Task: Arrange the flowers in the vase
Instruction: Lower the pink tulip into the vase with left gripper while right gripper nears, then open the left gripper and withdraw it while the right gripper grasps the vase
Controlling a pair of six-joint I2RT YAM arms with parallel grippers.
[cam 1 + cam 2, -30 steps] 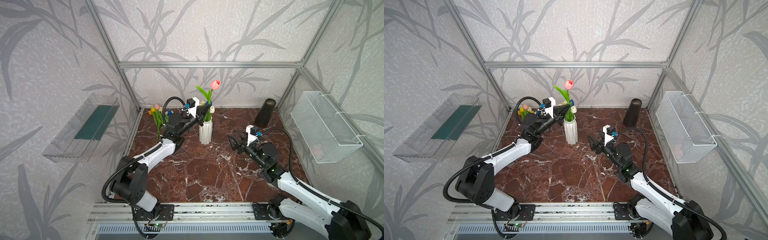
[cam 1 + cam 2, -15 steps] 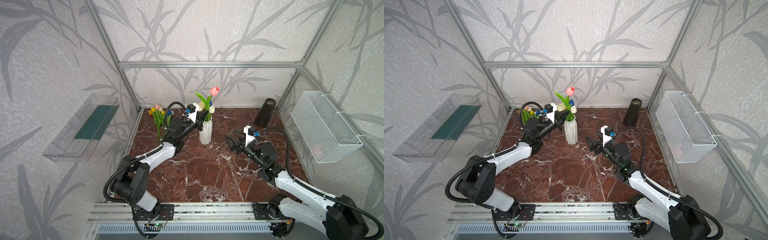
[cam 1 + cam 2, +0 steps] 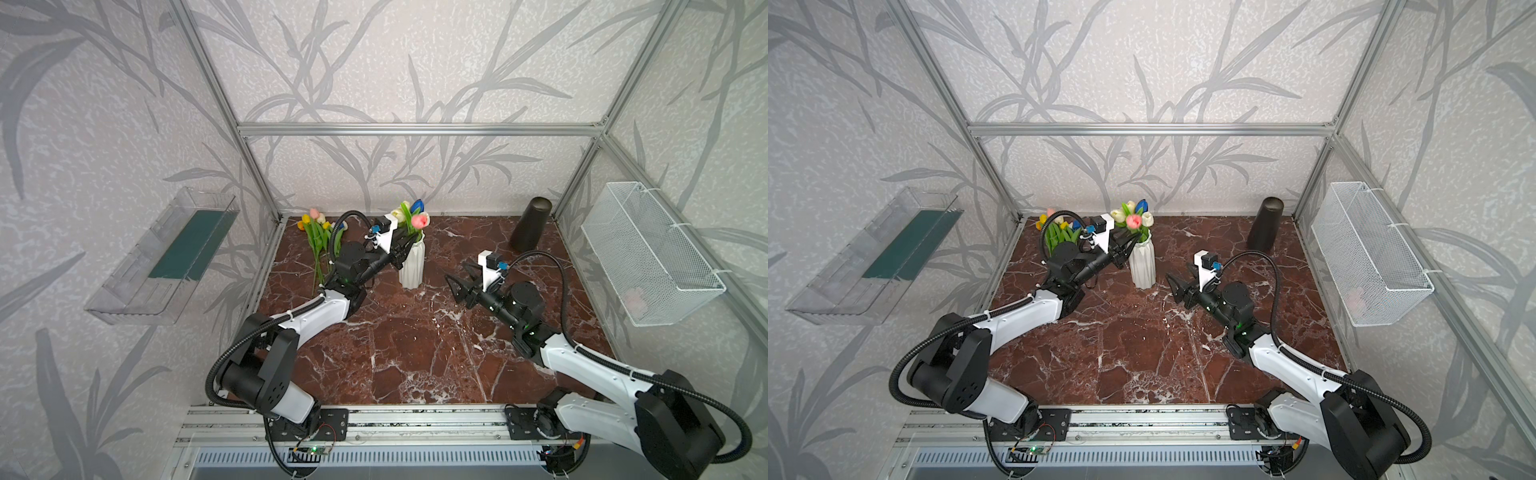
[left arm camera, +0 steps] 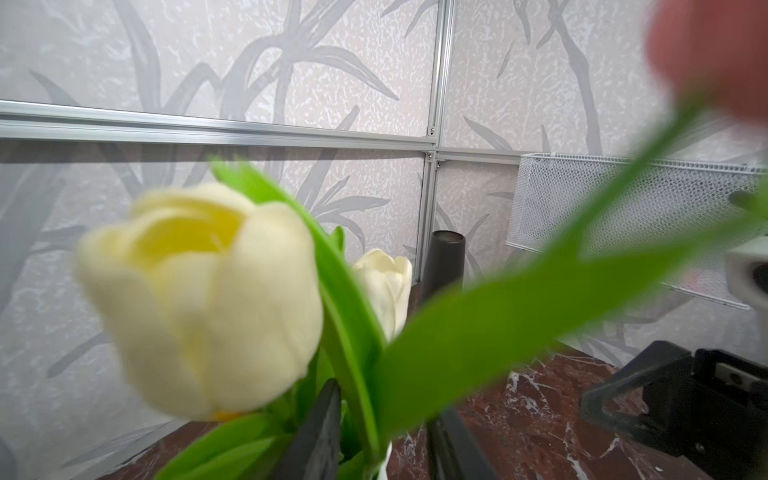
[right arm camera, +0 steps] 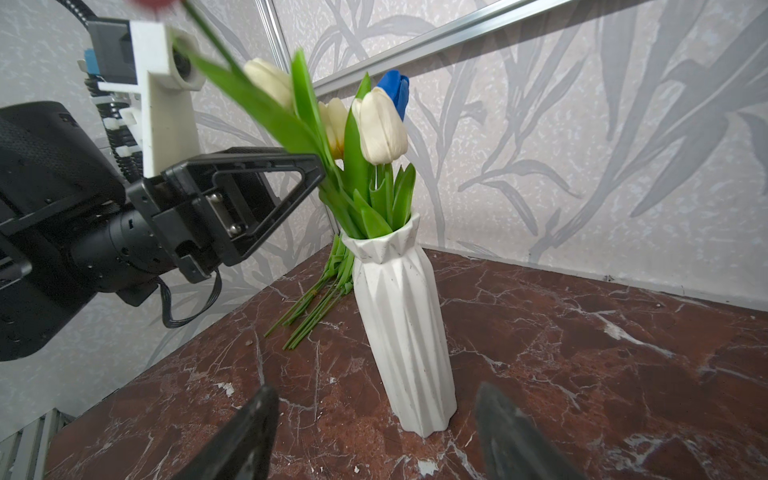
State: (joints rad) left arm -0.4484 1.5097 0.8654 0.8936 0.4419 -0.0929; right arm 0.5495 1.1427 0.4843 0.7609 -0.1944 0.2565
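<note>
In a top view, the vase (image 3: 411,266) stands upright at the back of the tabletop (image 3: 415,353), flowers (image 3: 420,220) in it heads-up, stems near vertical. Spare flowers (image 3: 318,241) lie flat to its left, heads toward the back.

Left wrist: the left gripper (image 4: 388,399) is parted loosely around a stem, I'd say letting it settle.

Right wrist: the right gripper (image 5: 374,388) gapes empty, facing the vase.
</note>
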